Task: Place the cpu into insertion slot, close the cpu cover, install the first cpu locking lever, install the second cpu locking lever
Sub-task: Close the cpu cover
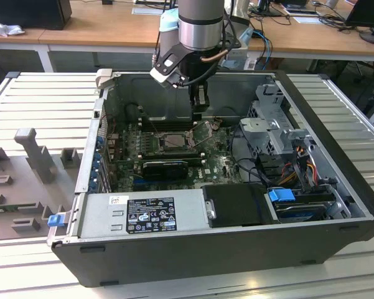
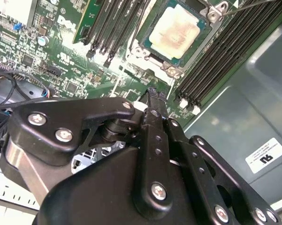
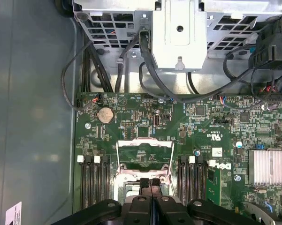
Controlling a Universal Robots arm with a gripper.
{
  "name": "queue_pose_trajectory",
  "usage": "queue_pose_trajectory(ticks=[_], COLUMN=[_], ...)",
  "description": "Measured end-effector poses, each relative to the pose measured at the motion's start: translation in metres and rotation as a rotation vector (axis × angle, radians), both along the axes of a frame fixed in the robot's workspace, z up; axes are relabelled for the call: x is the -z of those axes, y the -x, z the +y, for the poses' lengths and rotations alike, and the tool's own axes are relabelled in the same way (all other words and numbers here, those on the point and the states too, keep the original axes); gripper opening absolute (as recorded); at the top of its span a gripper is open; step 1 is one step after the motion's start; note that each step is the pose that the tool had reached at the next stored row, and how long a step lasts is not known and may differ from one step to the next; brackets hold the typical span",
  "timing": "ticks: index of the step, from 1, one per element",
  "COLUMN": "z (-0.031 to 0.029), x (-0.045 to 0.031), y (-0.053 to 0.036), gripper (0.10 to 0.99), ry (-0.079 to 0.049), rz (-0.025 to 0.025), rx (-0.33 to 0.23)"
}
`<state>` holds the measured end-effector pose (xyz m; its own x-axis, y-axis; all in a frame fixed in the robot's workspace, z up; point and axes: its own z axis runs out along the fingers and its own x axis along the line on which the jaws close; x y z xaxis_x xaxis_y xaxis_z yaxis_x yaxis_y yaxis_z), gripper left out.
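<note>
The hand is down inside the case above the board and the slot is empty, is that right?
Not quite. The slot holds the cpu, as the second wrist view shows. The hand is indeed inside the case above the board.

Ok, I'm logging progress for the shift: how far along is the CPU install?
Done: the cpu sits in the insertion slot. In hand: the shut tool, holding nothing visible, has its tip at the edge of the cpu cover, which stands open. Left: closing the cover and latching both locking levers; one thin lever stands free of the socket.
</note>
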<state>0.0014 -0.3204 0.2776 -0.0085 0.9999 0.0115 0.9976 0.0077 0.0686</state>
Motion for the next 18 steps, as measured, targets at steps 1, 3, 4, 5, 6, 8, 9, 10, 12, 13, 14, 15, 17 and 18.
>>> queue_pose_trajectory(ticks=[1, 3, 4, 5, 6, 8, 9, 10, 12, 13, 14, 15, 17, 18], z=[-0.0001, -0.0001, -0.0002, -0.0002, -0.0002, -0.0002, -0.0002, -0.0001, 0.0002, 0.0004, 0.0007, 0.0008, 0.0011, 0.0012], x=[0.0007, 0.0030, 0.0040, 0.0071, 0.0094, 0.0129, 0.0141, 0.0159, 0.0167, 0.0170, 0.0175, 0.0181, 0.0220, 0.0236], y=[-0.0026, -0.0092, -0.0103, -0.0121, -0.0151, -0.0217, -0.0251, -0.0338, -0.0422, -0.0474, -0.0496, -0.0515, -0.0597, -0.0626], gripper=[0.106, 0.106, 0.106, 0.106, 0.106, 0.106, 0.106, 0.106, 0.106, 0.106, 0.106, 0.106, 0.106, 0.106], ry=[0.000, 0.000, 0.000, 0.000, 0.000, 0.000, 0.000, 0.000, 0.001, 0.001, 0.000, 0.000, 0.001, 0.001], rz=[0.0000, 0.0001, 0.0001, 0.0000, 0.0001, 0.0006, 0.0012, 0.0019, 0.0022, 0.0031, 0.0041, 0.0056, 0.0114, 0.0134], rx=[0.000, 0.000, 0.000, 0.000, 0.000, 0.000, 0.000, -0.002, -0.002, -0.002, -0.002, -0.002, -0.002, -0.002])
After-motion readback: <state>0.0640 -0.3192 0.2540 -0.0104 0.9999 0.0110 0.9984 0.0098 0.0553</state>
